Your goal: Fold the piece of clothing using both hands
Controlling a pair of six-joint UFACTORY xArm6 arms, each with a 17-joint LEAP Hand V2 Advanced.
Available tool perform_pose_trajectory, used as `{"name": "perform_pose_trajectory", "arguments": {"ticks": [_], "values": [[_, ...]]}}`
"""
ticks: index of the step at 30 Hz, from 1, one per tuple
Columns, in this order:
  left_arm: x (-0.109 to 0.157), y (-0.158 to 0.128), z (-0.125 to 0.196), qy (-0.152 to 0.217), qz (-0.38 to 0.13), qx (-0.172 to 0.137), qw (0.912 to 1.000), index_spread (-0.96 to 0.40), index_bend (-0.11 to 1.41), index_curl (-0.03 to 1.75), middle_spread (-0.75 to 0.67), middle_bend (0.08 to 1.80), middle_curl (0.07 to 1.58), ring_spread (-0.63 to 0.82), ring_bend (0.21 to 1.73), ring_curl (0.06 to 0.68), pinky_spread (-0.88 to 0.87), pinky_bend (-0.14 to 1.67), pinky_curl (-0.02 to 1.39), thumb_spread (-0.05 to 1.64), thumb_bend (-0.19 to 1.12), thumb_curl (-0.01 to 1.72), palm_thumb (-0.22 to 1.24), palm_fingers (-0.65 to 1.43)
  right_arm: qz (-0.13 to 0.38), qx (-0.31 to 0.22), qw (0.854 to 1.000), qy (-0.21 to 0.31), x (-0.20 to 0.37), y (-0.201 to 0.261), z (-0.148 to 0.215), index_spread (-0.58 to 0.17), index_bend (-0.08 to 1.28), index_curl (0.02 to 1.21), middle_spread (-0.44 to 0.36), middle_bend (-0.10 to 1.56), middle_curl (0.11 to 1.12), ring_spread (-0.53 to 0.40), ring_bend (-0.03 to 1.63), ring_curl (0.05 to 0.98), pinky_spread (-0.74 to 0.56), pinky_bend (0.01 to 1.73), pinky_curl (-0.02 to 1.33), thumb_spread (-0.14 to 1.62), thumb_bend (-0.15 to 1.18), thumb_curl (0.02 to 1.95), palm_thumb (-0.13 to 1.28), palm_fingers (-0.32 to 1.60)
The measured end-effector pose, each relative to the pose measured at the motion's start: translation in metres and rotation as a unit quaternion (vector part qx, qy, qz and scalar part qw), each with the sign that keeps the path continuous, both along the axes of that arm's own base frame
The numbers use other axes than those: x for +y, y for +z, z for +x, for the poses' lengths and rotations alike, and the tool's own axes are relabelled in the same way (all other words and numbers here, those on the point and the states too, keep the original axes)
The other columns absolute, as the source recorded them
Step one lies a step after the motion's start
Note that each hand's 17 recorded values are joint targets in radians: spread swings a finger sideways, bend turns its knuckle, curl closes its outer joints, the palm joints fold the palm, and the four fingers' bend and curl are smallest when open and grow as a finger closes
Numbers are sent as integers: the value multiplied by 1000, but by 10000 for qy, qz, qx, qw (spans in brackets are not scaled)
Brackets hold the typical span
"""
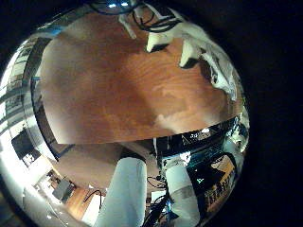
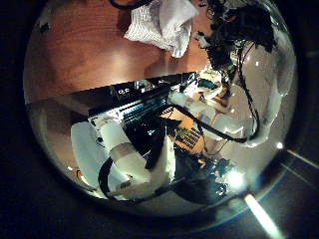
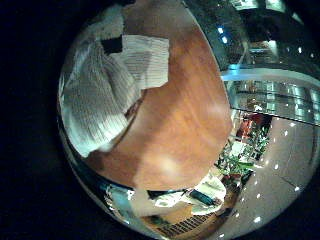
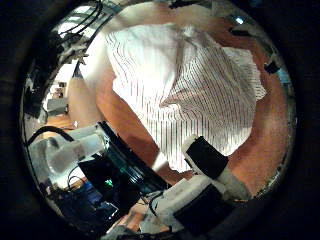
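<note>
Well, no wide view here, so this is palm cams only. The thin-striped cloth garment (image 4: 190,85) lies spread on the flat wood-grain tabletop (image 1: 123,85) and fills much of my right thumb-side cam, so it's close under that palm. Fabric is rumpled, w/ folds running across it, and one edge lies just beside a blocky part of my right robot hand (image 4: 215,170). In the right little-finger cam, one part of that hand sits over the cloth. Can't tell whether those fingers are clenched, released or pinching fabric.

My left robot hand (image 2: 237,28) is over bare tabletop. In its thumb-side cam the garment shows as a bunched heap on the tabletop, near the fingers; can't tell if they touch. The left little-finger cam shows mostly bare wood, w/ my own fingers at the rim. Left hand's grip state: can't tell either.
</note>
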State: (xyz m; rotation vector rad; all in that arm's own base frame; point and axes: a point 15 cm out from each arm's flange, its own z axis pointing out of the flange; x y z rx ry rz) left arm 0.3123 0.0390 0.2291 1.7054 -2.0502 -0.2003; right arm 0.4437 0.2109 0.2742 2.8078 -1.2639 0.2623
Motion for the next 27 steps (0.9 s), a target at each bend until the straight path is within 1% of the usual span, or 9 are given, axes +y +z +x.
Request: {"name": "perform_pose_trajectory", "arguments": {"ticks": [2,4,5,8,11,17,19,23,27], "values": [[-6,2,0,-39,26,5,10000,54,144,258,297,219,363,434,738,215,500,490,307,1122,-23,282,173,19,220,-106,9997,-80,-9,23,0,-437,144,465,-231,282,494,-175,920,417,-13,1140,530,1248,-10,431,701,-43],[-14,7,1,-94,37,-3,9999,51,142,257,293,217,363,434,742,216,500,493,308,1115,-24,283,170,14,451,-180,9984,-283,-25,45,0,-447,205,455,-238,331,490,-176,894,397,21,1068,498,1267,29,444,787,71],[-20,10,1,-118,40,-8,9999,50,142,257,292,218,363,434,743,216,500,494,308,1113,-23,284,170,14,530,-166,9976,-423,-37,54,-2,-449,199,446,-240,324,477,-184,893,385,35,1043,482,1273,36,448,812,91],[-36,20,1,-160,88,-55,9998,48,144,257,290,219,363,434,744,216,500,497,308,1108,-22,286,169,12,483,140,9962,-713,-67,60,-18,-449,194,436,-243,319,459,-194,880,372,61,995,455,1293,70,468,901,129],[-50,30,-2,-185,176,-100,9996,47,143,255,289,222,364,434,746,217,500,499,309,1112,-21,286,171,10,371,383,9944,-913,-105,70,-34,-450,191,425,-233,324,446,-189,855,357,92,940,429,1309,72,475,931,146],[-66,55,-28,-177,375,82,9991,47,144,254,288,224,365,434,748,217,500,502,309,1120,-20,286,175,8,248,577,9939,-909,-138,77,-48,-446,211,418,-197,340,430,-123,745,316,187,820,369,1324,49,482,946,151],[-67,60,-32,-129,435,50,9990,46,145,255,288,224,365,434,749,217,500,502,309,1127,-19,286,178,8,186,764,9925,-938,-146,67,-56,-446,212,415,-177,333,422,-96,711,301,219,788,352,1332,39,480,943,155],[-72,69,-38,-58,499,-64,9987,46,145,255,294,225,364,434,750,217,500,503,309,1134,-20,284,181,7,140,907,9909,-989,-155,56,-74,-437,196,406,-155,313,407,-62,674,282,264,741,320,1335,5,478,915,181],[-82,66,-47,-124,538,-47,9985,46,144,254,296,224,364,426,755,217,497,503,308,1137,-20,282,181,9,-44,1077,9892,-993,-163,53,-88,-434,189,398,-145,299,395,-45,642,269,295,710,298,1322,-17,472,883,203]]}}
